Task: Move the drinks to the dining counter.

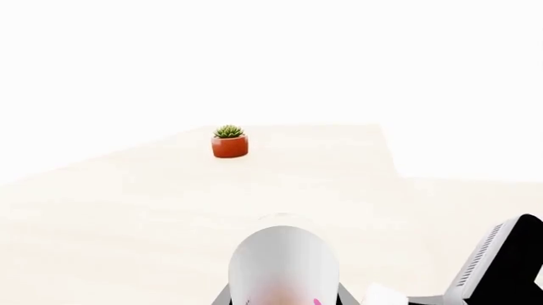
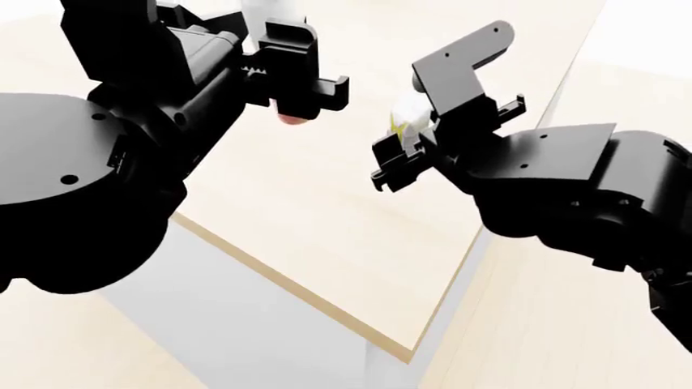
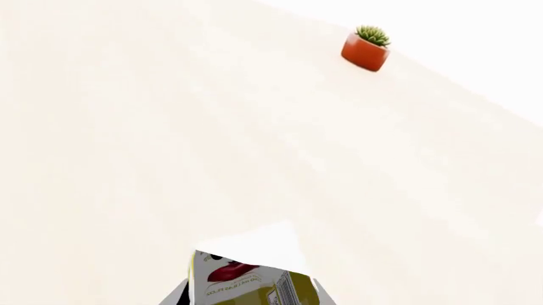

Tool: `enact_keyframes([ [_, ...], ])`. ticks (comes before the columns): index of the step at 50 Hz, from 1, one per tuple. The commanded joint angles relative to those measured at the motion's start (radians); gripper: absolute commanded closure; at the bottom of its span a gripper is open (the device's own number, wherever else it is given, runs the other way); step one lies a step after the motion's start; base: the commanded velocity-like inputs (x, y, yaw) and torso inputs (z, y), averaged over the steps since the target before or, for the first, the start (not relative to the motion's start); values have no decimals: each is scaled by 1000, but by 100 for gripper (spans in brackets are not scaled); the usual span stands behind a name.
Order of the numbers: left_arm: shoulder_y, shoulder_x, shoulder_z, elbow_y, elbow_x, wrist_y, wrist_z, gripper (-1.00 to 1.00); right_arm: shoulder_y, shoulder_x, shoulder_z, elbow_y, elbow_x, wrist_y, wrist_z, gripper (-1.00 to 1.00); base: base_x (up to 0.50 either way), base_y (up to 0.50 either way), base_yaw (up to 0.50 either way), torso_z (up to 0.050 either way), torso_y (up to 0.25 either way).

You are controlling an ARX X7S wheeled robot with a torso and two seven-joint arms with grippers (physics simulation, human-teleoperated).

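Head view: both arms carry drinks over the tabletop

The left gripper (image 2: 290,77) has its jaws pinching the slim white bottle (image 2: 284,49), pink at its lower end. The right gripper (image 2: 433,134) has its jaws clamped on the white and yellow-green carton (image 2: 406,120). Both hang above the light-wood tabletop (image 2: 324,243), whose sharp corner lies near. A potted succulent (image 1: 229,141) stands far off on it.
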Motion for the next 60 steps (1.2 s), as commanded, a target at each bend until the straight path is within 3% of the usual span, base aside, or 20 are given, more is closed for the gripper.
enact_keyframes([
  [1, -12, -1, -13, -3, 7, 9, -5, 100, 5, -3, 9, 3, -40, 5, -6, 100, 0, 0, 0, 10, 0],
  [47, -9, -2, -10, 2, 7, 12, -7, 100, -9, -7, 12, 16, -31, 1, -4, 100, 0, 0, 0, 0, 1],
  [48, -9, -2, -9, 1, 8, 12, -6, 100, -8, -8, 11, 17, -32, 2, -5, -100, 0, 0, 0, 0, 0],
  [60, -12, -3, -9, 0, 7, 12, -7, 100, -9, -9, 12, 19, -30, 1, -8, -100, 0, 0, 0, 1, 1],
])
